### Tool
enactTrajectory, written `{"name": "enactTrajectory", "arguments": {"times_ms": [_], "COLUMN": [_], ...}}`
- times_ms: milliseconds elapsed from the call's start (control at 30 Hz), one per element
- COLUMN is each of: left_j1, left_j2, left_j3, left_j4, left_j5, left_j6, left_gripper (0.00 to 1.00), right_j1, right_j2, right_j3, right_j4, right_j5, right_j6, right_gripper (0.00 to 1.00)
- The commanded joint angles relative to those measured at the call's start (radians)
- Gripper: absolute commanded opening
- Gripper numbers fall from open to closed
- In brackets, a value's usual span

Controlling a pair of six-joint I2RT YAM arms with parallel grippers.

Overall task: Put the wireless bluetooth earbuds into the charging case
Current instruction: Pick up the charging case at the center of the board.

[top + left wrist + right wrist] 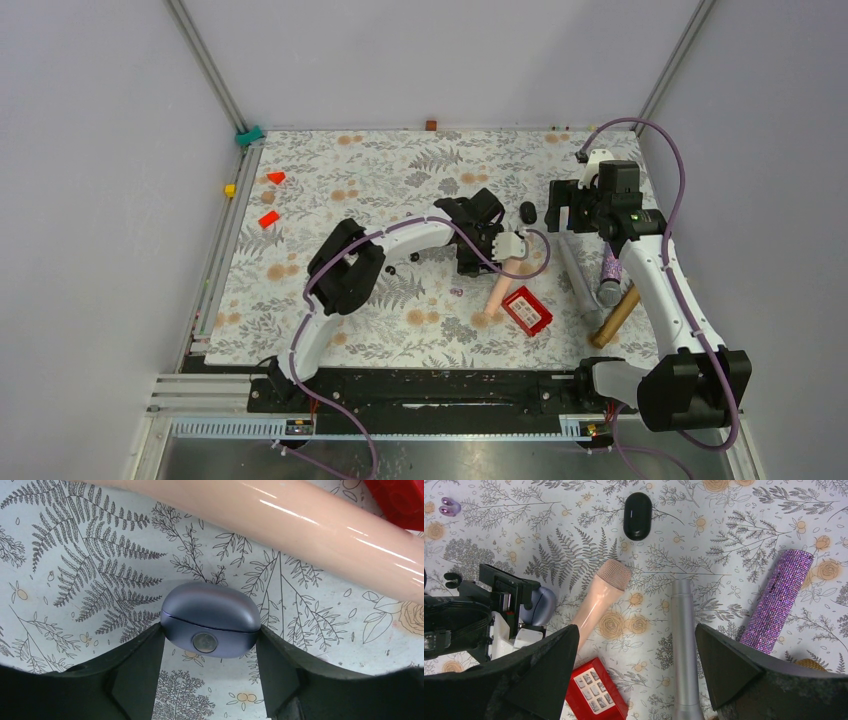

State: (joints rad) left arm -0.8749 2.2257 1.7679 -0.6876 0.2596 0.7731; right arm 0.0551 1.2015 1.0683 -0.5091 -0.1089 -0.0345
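The left gripper point(210, 652) is squeezing the lavender charging case point(210, 612). Both fingers point(142, 662) are pressing on its short sides, roughly half open, with that pebble filling the gap. It's sitting on the fern-print mat point(70, 545) just left of a peach microphone-shaped tube point(310, 525), not touching it, and a red box point(400, 500) is peeking in past the tube. A little purple pair of buds point(449, 506) is lying left of the tube too, nearer than the gripper.

The right gripper point(636, 637) is hanging wide open with nothing in it. A silver tube point(681, 645) is lying below it and a purple glitter tube point(776, 595) off to its right.

The glossy black oval thing is lying flat on the mat between the two grippers, a bit farther away than the left one and touching nothing. I'm guessing two dark specks by the left forearm are the wireless bluetooth earbuds point(390, 270), but they're too tiny to call.

Handling-wise, I'm expecting the charging case to be light, rigid and slick, with curved walls that'll want to squirt out of a pinch. I'm holding it by its short sides. The buds look featherweight and liable to roll.
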Motion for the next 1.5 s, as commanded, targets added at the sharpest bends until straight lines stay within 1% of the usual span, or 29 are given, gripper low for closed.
{"name": "enactTrajectory", "arguments": {"times_ms": [0,100,200,300,400,467,567,700,867,1000,1167,1333,1467], "left_j1": [0.016,0.041,0.054,0.056,0.055,0.054,0.054,0.054,0.055,0.054,0.054,0.054,0.055], "left_j2": [-0.008,-0.07,-0.163,-0.236,-0.297,-0.334,-0.385,-0.441,-0.47,-0.478,-0.487,-0.494,-0.497], "left_j3": [0.043,0.03,-0.011,-0.063,-0.104,-0.128,-0.143,-0.148,-0.143,-0.144,-0.148,-0.145,-0.145], "left_j4": [0.004,0.021,0.04,0.061,0.075,0.078,0.079,0.078,0.072,0.071,0.073,0.072,0.073], "left_j5": [0.027,0.049,0.075,0.089,0.108,0.119,0.136,0.165,0.185,0.189,0.197,0.202,0.206], "left_j6": [-0.046,-0.09,-0.113,-0.132,-0.158,-0.18,-0.211,-0.256,-0.288,-0.299,-0.306,-0.311,-0.313], "left_gripper": [0.41,0.41,0.41,0.41,0.41,0.41,0.42,0.42,0.42,0.42,0.42,0.42,0.42], "right_j1": [-0.008,-0.008,-0.008,-0.008,-0.008,-0.006,-0.003,0.031,0.111,0.172,0.175,0.176,0.175], "right_j2": [0.006,0.012,0.019,0.015,0.028,0.04,0.068,0.104,0.111,0.108,0.114,0.136,0.15], "right_j3": [0.002,0.011,0.031,0.029,0.025,0.022,0.017,0.017,-0.002,-0.038,-0.059,-0.083,-0.087], "right_j4": [0.028,0.018,0.004,0.013,0.03,0.051,0.107,0.159,0.206,0.238,0.25,0.283,0.309], "right_j5": [-0.035,-0.059,-0.084,-0.147,-0.247,-0.346,-0.482,-0.613,-0.667,-0.682,-0.668,-0.714,-0.751], "right_j6": [0.021,0.028,0.084,0.13,0.176,0.207,0.27,0.323,0.359,0.383,0.389,0.402,0.425], "right_gripper": [0.94,0.95,0.96,0.96,0.93,0.91,0.88,0.83,0.79,0.76,0.72,0.71,0.68]}}
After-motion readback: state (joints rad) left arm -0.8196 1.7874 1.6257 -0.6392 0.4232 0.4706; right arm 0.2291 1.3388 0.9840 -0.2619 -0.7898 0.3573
